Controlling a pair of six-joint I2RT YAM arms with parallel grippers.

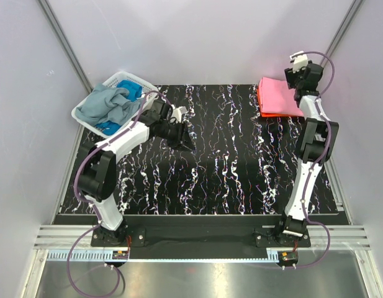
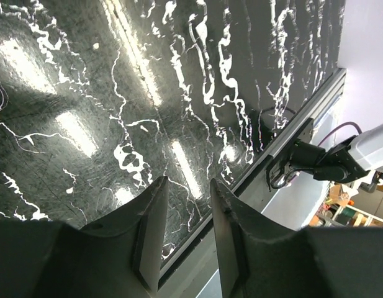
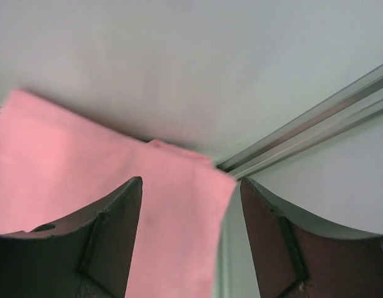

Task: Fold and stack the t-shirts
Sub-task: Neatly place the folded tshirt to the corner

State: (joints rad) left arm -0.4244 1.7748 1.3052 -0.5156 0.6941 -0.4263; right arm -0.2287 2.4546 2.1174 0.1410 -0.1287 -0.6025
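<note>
A folded pink t-shirt (image 1: 279,96) lies at the table's far right corner on top of an orange-red one, whose edge (image 1: 260,104) shows along its left side. My right gripper (image 1: 298,87) hovers over the pink shirt's (image 3: 67,161) right edge. It (image 3: 191,181) is open, with its jaws wide and holding nothing. A grey-blue t-shirt (image 1: 107,107) and a blue one (image 1: 130,89) lie crumpled in the white basket (image 1: 84,118) at the far left. My left gripper (image 1: 186,144) hangs over the bare table right of the basket. Its (image 2: 189,182) jaws stand apart and empty.
The black marbled table (image 1: 228,167) runs between the two arms. An aluminium rail (image 2: 284,133) edges the table near the right arm's base. White walls close in behind and on both sides, and the pink stack sits close to the back corner post (image 3: 315,127).
</note>
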